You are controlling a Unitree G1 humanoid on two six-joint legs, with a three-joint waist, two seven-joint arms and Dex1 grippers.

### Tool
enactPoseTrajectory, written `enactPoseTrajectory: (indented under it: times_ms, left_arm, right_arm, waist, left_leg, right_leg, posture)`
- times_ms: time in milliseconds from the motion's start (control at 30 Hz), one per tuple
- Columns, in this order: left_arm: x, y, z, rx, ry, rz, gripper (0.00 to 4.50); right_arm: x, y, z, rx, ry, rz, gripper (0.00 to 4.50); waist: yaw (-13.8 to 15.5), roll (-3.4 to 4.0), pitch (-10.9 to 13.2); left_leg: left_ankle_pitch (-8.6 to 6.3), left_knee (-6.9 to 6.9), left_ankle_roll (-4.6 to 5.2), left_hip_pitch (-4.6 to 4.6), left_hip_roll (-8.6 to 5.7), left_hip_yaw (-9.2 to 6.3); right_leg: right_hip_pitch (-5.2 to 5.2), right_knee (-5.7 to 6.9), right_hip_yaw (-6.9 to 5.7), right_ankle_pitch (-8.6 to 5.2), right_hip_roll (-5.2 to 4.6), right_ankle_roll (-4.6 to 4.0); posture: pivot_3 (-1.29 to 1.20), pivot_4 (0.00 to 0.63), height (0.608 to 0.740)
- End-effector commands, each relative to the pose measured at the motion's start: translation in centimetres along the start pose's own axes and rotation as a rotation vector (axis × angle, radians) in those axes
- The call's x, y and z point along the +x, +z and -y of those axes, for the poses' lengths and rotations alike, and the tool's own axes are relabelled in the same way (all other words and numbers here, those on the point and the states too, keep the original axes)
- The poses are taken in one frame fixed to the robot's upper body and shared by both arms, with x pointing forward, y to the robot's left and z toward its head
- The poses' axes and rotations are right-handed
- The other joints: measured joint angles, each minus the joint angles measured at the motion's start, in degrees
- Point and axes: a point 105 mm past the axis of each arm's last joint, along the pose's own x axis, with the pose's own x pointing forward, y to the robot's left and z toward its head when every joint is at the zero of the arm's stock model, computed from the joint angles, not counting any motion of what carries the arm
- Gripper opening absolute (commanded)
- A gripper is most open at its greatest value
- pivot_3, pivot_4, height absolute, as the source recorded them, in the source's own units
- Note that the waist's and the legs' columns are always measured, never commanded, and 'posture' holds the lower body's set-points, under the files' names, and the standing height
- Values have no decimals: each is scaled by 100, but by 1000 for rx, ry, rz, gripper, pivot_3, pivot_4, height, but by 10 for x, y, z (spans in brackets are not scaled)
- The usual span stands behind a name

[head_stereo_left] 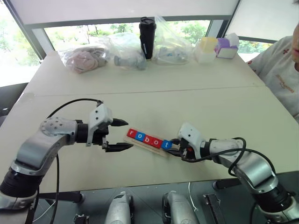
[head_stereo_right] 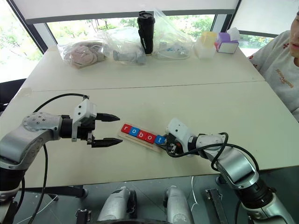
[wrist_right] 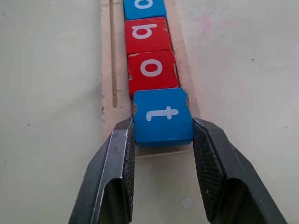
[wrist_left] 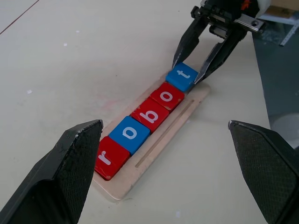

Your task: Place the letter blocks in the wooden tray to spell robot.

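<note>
The wooden tray (head_stereo_left: 142, 145) lies slantwise on the table in front of me. Five letter blocks lie in a row on it and read r (head_stereo_left: 132, 134), o (head_stereo_left: 140, 136), b (head_stereo_left: 148, 140), o (head_stereo_left: 156, 143), t (head_stereo_left: 166, 144). My right gripper (wrist_right: 162, 125) is at the tray's right end, shut on the blue t block (wrist_right: 162, 114), one finger on each side. That block's far edge touches the red o (wrist_right: 152, 70). My left gripper (head_stereo_left: 128, 135) hovers wide open by the tray's left end, its fingers (wrist_left: 74, 158) spread on either side of the red r (wrist_left: 110, 157) and holding nothing.
Several clear plastic bags (head_stereo_left: 86, 57), a black tumbler (head_stereo_left: 147, 31) and small coloured boxes (head_stereo_left: 216, 47) line the far edge of the table. A person's sleeve (head_stereo_left: 280, 70) shows at the right. Bare tabletop surrounds the tray.
</note>
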Motion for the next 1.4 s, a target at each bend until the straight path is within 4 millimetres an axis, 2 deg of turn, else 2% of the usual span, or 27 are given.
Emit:
enactPoseTrajectory:
  times_ms: [33, 233, 433, 467, 600, 733, 900, 1000, 1100, 1200, 1400]
  left_arm:
    - [-2, 8, 1, 28, 4, 22, 4500]
    - [-2, 8, 1, 28, 10, 24, 4500]
    - [-2, 8, 0, 28, 14, 24, 4500]
    - [-2, 8, 0, 28, 14, 24, 4500]
    - [-2, 7, 0, 28, 15, 23, 4500]
    - [-3, 7, -1, 27, 16, 22, 4500]
    - [-6, 7, -5, 10, 35, 35, 4500]
    - [-16, -2, -12, -22, 91, 19, 4500]
    - [-29, -14, -16, -77, 141, 3, 4500]
    - [-39, -27, -15, -136, 196, -9, 4500]
    - [-52, -47, -5, -247, 298, 21, 4500]
  right_arm:
    - [-1, 11, 0, -32, 5, 40, 1166]
    - [1, 8, -1, -33, 9, 28, 1166]
    - [1, 8, -1, -39, 15, 29, 4136]
    - [1, 9, -1, -43, 15, 33, 4465]
    - [-3, 18, 4, -67, -10, 67, 4465]
    - [-17, 35, 20, -92, -63, 136, 4465]
    - [-40, 52, 33, -94, -104, 208, 4465]
    - [-66, 61, 40, -28, -168, 291, 4465]
    - [-83, 54, 37, 61, -218, 338, 4465]
    - [-93, 37, 39, 131, -310, 346, 4465]
    - [-96, 14, 33, 231, -375, 353, 4465]
  waist:
    - [2, 0, 0]
    - [0, 0, 0]
    - [1, 0, 0]
    - [1, 0, 0]
    - [0, 0, 0]
    - [1, 0, 0]
    - [10, 0, 0]
    - [7, 0, 0]
    - [8, 0, 0]
    - [4, 0, 0]
    - [-7, 0, -1]
  left_leg:
    - [0, 0, 0, 0, 0, 0]
    - [0, 0, 0, 0, 0, 1]
    - [0, 0, 0, 0, 0, 1]
    - [0, 0, 0, 0, 0, 1]
    - [0, 0, 0, 0, 0, 1]
    - [0, 0, 0, 0, 0, 1]
    - [0, 0, 0, 0, -1, 2]
    - [0, 0, 0, 0, 0, 3]
    - [0, -6, 0, 0, 1, 0]
    - [0, -6, 0, 1, 2, -1]
    - [-1, -3, -1, 4, 6, -6]
  right_leg:
    - [0, 0, 0, 0, 0, 0]
    - [0, 0, 0, 0, 0, 0]
    - [0, 0, 0, 0, 0, 0]
    - [0, 0, 0, 0, 0, 0]
    - [0, 0, 0, 0, 0, 0]
    - [0, 0, 0, 0, 0, 0]
    - [1, 0, 0, 0, 0, 0]
    - [1, 0, 0, 0, 0, 1]
    - [1, 0, -1, -1, 1, 3]
    - [1, -1, -2, -2, 1, 3]
    - [1, -1, 0, 1, -7, -1]
  posture:
    - [0, 150, 740]
    - [0, 150, 740]
    - [0, 150, 740]
    - [0, 150, 740]
    - [0, 150, 740]
    - [0, 150, 740]
    - [0, 150, 740]
    - [0, 150, 740]
    - [0, 150, 740]
    - [0, 150, 740]
    - [0, 150, 740]
